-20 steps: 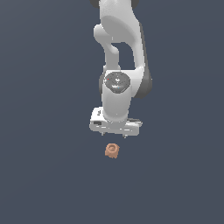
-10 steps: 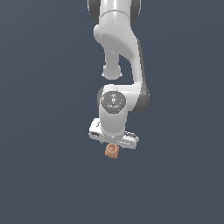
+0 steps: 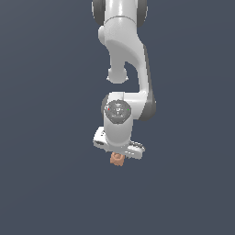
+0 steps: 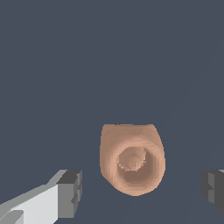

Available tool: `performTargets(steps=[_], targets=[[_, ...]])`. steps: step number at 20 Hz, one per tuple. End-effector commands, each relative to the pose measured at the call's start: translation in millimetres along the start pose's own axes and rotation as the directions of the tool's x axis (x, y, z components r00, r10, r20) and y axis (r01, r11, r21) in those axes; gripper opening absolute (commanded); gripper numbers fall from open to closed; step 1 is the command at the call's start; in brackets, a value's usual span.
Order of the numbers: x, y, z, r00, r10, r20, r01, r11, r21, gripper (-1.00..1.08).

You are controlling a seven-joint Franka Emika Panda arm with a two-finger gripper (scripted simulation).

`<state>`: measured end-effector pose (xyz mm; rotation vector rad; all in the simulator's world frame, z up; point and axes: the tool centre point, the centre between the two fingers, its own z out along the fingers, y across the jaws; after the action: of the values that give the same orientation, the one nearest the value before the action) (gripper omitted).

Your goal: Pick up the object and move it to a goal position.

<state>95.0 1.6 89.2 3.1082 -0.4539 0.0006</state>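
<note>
The object (image 3: 117, 159) is a small orange-tan block with a round ringed hollow on top, resting on the dark grey floor. In the exterior view the white gripper (image 3: 118, 153) sits right over it and hides its upper part. In the wrist view the object (image 4: 132, 158) lies between the two dark fingertips (image 4: 71, 192), with a clear gap on each side. The gripper (image 4: 142, 190) is open and touches nothing.
The flat dark grey floor (image 3: 46, 183) spreads all around. The white arm (image 3: 126, 69) rises straight above the object. No goal marker shows.
The arm has come down toward the object. The gripper went from well above the block to right over it, now covering its top in the exterior view.
</note>
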Motion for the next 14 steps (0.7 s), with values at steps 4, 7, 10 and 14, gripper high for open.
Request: performTargets(steps=[4, 7, 10, 14], targets=[[-0.5, 0.0, 19.3, 1.0, 0.001, 0.001, -0.001, 1.0, 0.0, 1.0], [-0.9, 0.2, 37.2, 1.0, 0.002, 0.001, -0.002, 1.0, 0.0, 1.0], [-0.8, 0.5, 47.8, 1.0, 0.004, 0.0, -0.004, 1.0, 0.0, 1.0], [0.5, 0.0, 49.4, 1.0, 0.004, 0.0, -0.004, 1.0, 0.0, 1.0]])
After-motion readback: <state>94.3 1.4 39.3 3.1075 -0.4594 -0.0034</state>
